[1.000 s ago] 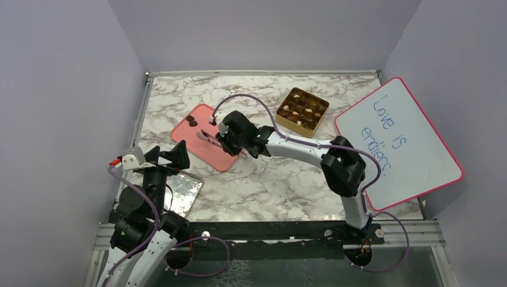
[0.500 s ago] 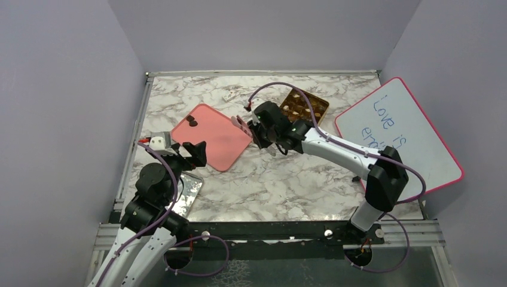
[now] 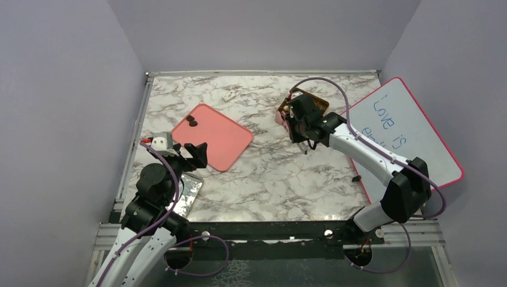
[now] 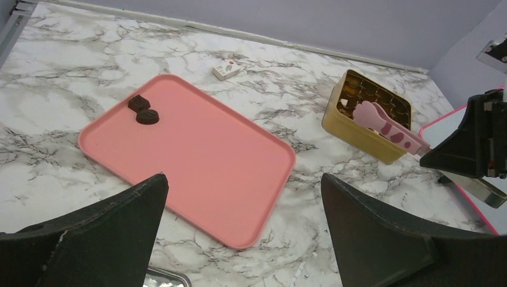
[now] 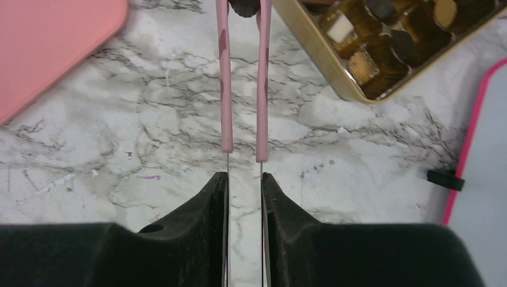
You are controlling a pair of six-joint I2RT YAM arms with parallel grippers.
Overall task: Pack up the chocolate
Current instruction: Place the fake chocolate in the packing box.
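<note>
Hovering at near left, fingers spread wide: left gripper (image 4: pixel 242 182) | lying side by side, touching, at far-left corner of pink tray (image 4: pixel 197 161): two dark chocolates (image 4: pixel 143 110) | clamping pink tweezers (image 5: pixel 225 89): right gripper (image 5: pixel 244 179) | pinching dark chocolate piece (image 5: pixel 242 7) in tweezer tips at gold box (image 4: pixel 353 128) edge.

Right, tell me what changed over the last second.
The right gripper, shut on the pink tweezers pinching a chocolate, swung from the pink tray across to the gold box. The left gripper edged toward the tray, open. Two chocolates stayed on the tray.
</note>
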